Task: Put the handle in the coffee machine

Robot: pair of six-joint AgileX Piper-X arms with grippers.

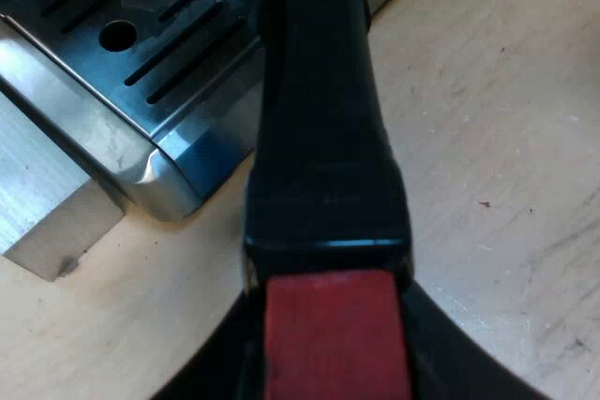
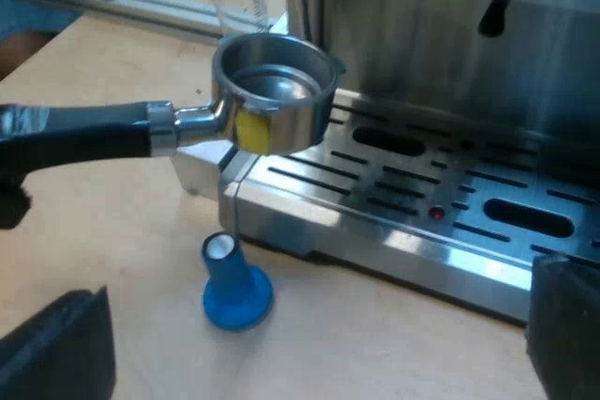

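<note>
The left gripper (image 1: 333, 353) is clamping the red-tipped holder (image 2: 272, 105), holding its cup level over the drip tray's (image 2: 422, 203) corner, ready to rise toward the machine's (image 2: 441, 44) front at one o'clock, while the right gripper (image 2: 309, 339) is hanging spread and empty near the blue tamper (image 2: 234, 283).

Bench (image 1: 487, 138): pale tan wood, matte, faint grain. Fine scratches and scuffs across the surface, plus one small dark red speck (image 1: 484, 203). Darker streak marks toward one edge. Brushed metal block (image 1: 47, 203) sitting flat on the bench, square-cut, small nick at one lower corner. Aluminium rail (image 2: 141, 8) lying along the far side of the bench, silver, slotted profile. Blue patch (image 2: 23, 11) beyond the rail, too cut off to identify. Light bright and diffuse: soft-edged shadows on the wood, washed-out glare on the bench near the rail. No wall, floor or window discernible.
</note>
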